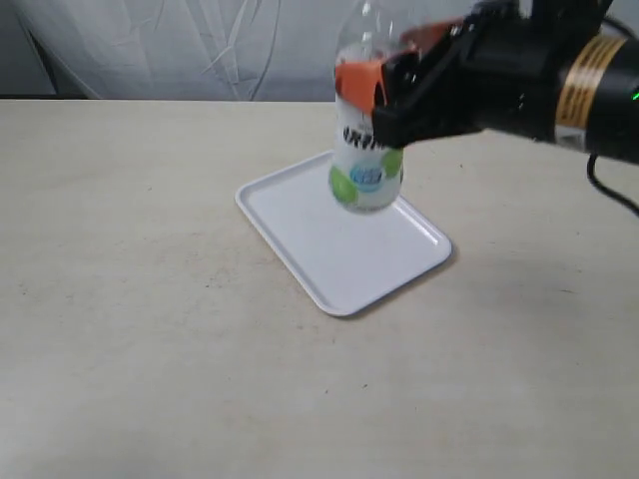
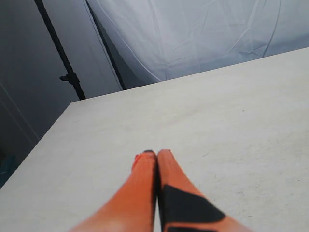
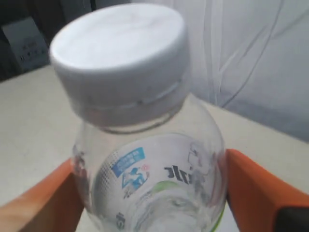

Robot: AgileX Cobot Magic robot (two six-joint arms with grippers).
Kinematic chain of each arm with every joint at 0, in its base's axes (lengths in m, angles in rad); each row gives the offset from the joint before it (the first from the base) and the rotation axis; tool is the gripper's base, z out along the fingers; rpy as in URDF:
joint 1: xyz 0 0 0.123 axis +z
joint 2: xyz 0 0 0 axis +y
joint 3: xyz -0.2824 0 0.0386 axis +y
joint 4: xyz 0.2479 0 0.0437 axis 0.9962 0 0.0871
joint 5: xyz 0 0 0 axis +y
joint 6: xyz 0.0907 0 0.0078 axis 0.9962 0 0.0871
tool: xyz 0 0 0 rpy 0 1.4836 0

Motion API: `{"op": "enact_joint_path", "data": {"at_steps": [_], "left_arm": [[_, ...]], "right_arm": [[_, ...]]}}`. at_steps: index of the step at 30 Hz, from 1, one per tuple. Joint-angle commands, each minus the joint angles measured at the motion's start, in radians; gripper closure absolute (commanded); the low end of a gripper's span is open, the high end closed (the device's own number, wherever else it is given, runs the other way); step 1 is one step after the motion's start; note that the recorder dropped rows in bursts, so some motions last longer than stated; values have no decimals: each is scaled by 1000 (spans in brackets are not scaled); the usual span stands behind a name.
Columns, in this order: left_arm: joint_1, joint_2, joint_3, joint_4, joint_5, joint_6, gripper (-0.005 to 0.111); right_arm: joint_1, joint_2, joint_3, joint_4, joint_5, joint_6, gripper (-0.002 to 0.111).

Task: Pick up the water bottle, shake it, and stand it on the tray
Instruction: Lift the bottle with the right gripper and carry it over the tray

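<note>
- Clear plastic beneath a white screw cap (image 3: pixel 120 58) and a white-and-green label with dark lettering: hangs upright, motion-blurred in the exterior view, as the small water bottle (image 1: pixel 366 150).
- Sits pinched around its upper body by the black right gripper (image 1: pixel 371 95), reaching in from the right side, orange fingers (image 3: pixel 43 203) pressed against opposite sides of the bottle just below the shoulder.
- Shows its base over the far half of the flat white rectangular plastic tray (image 1: pixel 329 261); base and tray do not touch.
- Rests, as for the tray, at an angle on the pale beige table (image 1: pixel 130 319), rounded corners and low raised rim in plain sight.
- Hovers over bare tabletop in the left wrist view: the left gripper (image 2: pixel 157 157), its two orange fingers closed tight against each other with nothing between them.
- Hangs creased behind the table: a white cloth backdrop (image 1: pixel 200 40).
</note>
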Motion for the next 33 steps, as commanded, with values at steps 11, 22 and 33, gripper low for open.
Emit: {"op": "enact_joint_path", "data": {"at_steps": [11, 22, 33], "left_arm": [[0, -5, 2, 1, 3, -4, 107], [0, -5, 2, 1, 3, -4, 107], [0, -5, 2, 1, 3, -4, 107]], "right_arm": [[-2, 88, 29, -7, -422, 0, 109], [-4, 74, 2, 135, 165, -89, 109], [-2, 96, 2, -5, -599, 122, 109]]}}
